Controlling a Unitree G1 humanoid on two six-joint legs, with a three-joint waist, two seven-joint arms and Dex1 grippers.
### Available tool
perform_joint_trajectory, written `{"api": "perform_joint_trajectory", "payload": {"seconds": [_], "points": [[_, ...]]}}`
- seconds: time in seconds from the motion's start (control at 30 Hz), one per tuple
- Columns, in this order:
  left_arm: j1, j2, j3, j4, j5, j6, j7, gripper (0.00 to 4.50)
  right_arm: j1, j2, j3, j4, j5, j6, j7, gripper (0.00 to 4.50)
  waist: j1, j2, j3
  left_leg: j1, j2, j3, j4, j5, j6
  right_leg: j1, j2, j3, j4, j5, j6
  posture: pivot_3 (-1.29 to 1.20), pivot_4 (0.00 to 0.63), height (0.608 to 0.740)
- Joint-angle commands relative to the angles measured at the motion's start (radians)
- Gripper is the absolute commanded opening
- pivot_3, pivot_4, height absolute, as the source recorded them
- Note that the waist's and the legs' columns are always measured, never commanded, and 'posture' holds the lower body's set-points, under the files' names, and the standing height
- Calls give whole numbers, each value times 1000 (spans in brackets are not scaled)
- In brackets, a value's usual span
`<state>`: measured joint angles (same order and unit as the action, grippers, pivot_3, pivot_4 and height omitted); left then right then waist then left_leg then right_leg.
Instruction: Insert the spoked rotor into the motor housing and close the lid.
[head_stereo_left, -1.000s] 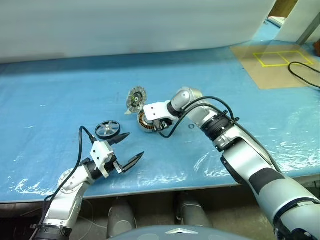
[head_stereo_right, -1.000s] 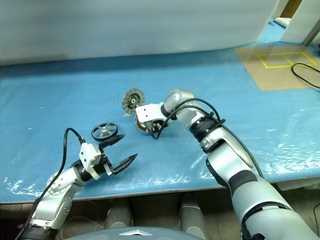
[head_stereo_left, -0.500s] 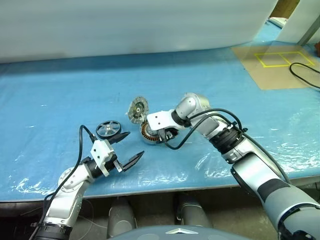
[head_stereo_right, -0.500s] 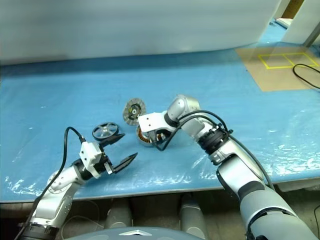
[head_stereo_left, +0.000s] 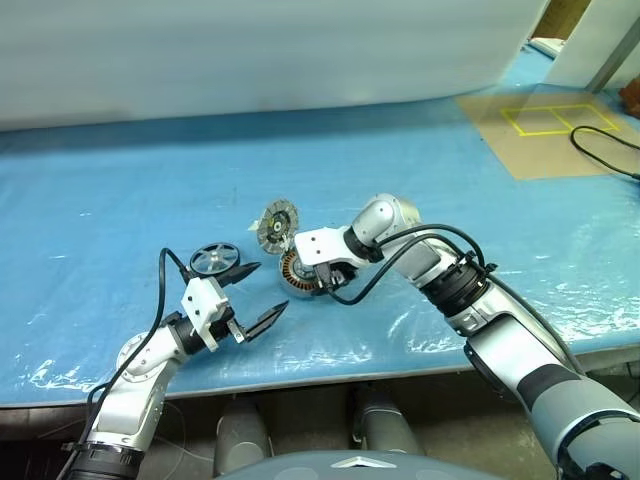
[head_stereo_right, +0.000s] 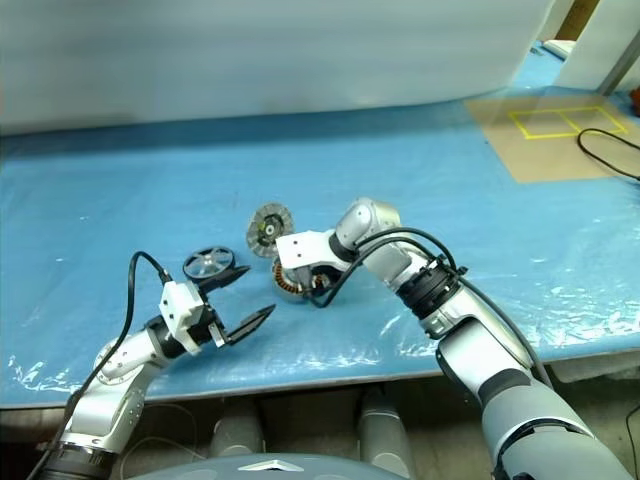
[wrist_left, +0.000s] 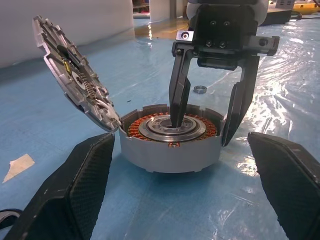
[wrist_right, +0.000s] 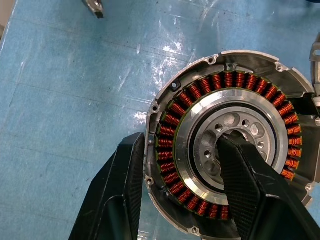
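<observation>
The right gripper (wrist_left: 206, 127), one finger down the motor housing's (head_stereo_left: 297, 275) central hole and one outside its wall, has dragged it nearer and slackened, so it sits by the propped lid (head_stereo_left: 275, 223), while the left gripper (head_stereo_left: 252, 296) waits spread beside the untouched spoked rotor (head_stereo_left: 214, 260).

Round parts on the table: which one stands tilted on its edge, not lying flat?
The lid. It leans up against the housing, ribbed face showing, while the housing and the rotor lie flat.
</observation>
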<state>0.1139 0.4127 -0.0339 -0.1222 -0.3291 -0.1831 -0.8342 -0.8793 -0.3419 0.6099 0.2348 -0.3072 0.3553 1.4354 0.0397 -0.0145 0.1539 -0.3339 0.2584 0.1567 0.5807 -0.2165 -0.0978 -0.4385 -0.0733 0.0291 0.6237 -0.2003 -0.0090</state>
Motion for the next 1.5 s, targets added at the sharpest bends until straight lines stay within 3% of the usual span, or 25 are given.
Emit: {"api": "perform_joint_trajectory", "payload": {"seconds": [0.03,0.13,0.4,0.83,1.03,1.5], "points": [[-4,10,8,-35,-7,6,1,4500,19,5,21,38,11,0,-9,3169,1,0,0,0,0,0,0,0,0,0,0,0,0,0,0,0,150,740],[-10,10,6,-47,-8,20,5,4500,14,21,-17,42,54,33,-18,4208,1,0,0,0,0,0,-1,0,0,0,0,0,0,0,0,0,150,740],[-17,16,2,-73,-28,73,-6,4500,37,16,-159,-49,262,149,4,4208,2,0,0,-2,0,0,-1,1,-1,-4,0,-1,-2,0,0,0,150,740],[-31,28,4,-90,-54,138,-24,4500,196,-12,-469,-157,521,65,-198,4208,4,0,0,-4,-1,0,-2,2,-3,-5,0,-1,-3,0,0,0,150,740],[-31,29,10,-102,-52,149,-20,4500,247,7,-585,-91,545,-4,-381,4208,2,0,0,-5,0,0,-2,2,-4,-5,0,0,-4,0,0,0,150,740],[-26,37,18,-108,-54,156,-25,4500,423,-86,-618,37,518,-125,-455,4208,3,0,0,-9,-2,0,-3,2,-4,-5,0,-1,-7,0,0,0,150,740]]}}
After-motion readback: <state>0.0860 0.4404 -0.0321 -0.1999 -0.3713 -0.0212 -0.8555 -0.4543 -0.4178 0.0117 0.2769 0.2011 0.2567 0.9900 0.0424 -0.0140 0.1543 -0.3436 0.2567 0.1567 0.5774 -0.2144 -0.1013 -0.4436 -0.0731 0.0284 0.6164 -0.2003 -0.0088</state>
